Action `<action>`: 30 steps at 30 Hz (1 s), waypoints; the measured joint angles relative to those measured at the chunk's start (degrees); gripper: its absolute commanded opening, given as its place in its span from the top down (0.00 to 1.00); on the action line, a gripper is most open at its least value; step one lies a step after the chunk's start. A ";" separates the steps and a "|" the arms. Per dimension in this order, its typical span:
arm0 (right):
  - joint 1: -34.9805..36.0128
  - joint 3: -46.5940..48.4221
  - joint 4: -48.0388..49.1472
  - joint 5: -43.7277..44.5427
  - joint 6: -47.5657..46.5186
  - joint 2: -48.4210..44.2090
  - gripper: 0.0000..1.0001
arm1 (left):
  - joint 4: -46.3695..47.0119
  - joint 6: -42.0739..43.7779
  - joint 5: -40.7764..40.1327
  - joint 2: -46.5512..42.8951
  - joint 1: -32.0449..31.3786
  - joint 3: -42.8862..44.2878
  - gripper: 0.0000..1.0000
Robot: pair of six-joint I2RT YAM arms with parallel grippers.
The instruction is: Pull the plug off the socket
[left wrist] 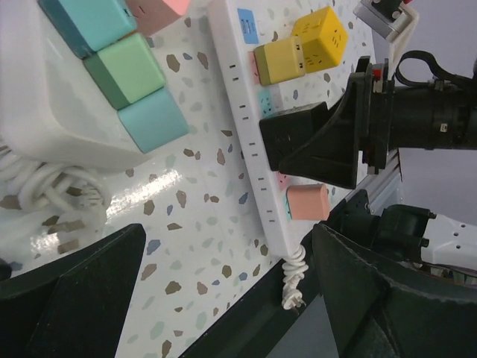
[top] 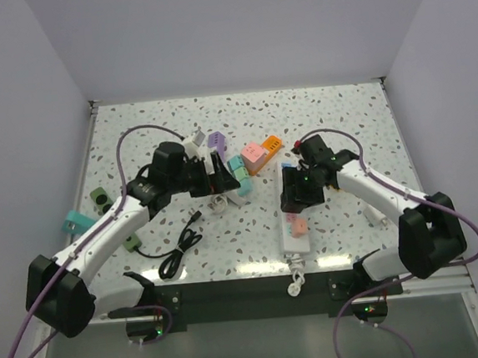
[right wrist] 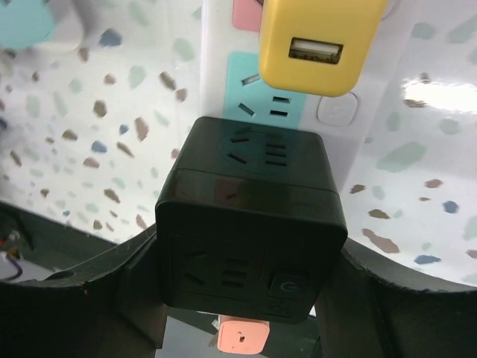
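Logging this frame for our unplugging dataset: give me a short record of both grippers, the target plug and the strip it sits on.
right gripper: shut on black cube adapter, one finger on each side
left gripper: open, holding nothing
target position: on white power strip, between yellow adapter and pink plug
pulled free yet: cannot tell from these views

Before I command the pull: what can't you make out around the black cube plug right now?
- Right wrist: the black cube hides its own prongs and socket on the power strip.
- Right wrist: pink plug is cut off by the cube and bottom edge.
- Top: right gripper covers the cube.
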 measured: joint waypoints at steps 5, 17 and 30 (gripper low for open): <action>0.26 -4.90 3.21 -6.12 -3.43 -3.34 1.00 | 4.22 -1.95 -2.89 7.85 -6.36 0.28 0.01; 1.62 -7.15 2.69 -4.26 -5.97 -4.00 0.12 | 6.12 -6.56 -11.65 12.31 -11.32 0.94 0.01; 2.27 15.41 -7.37 10.91 -7.48 2.67 0.22 | 5.86 -7.37 -16.00 9.25 -11.30 0.94 0.00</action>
